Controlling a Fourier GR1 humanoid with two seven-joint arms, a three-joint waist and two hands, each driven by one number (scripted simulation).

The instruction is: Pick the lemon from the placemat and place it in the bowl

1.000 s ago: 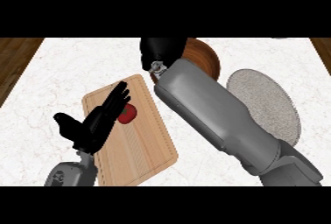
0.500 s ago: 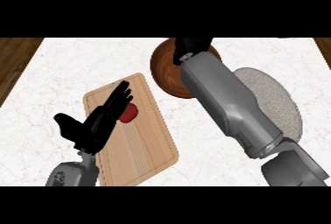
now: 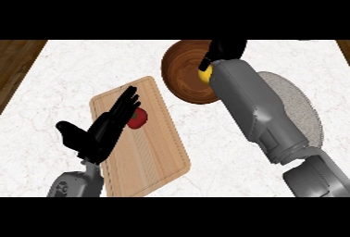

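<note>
Fingers of the right hand (image 3: 226, 48) curl round the lemon (image 3: 203, 74), which shows yellow under the hand, over the bowl (image 3: 179, 69). The bowl sits near the counter's (image 3: 61, 83) far edge, just beside the placemat (image 3: 304, 109), partly hidden by the forearm. Left hand (image 3: 103, 132) rests open, fingers straight, above the board (image 3: 150, 148), in front of a red fruit (image 3: 139, 119). Bare counter lies left of the board and between board and right forearm. One lemon, one bowl, one placemat, one board, one red fruit, two hands.
</note>
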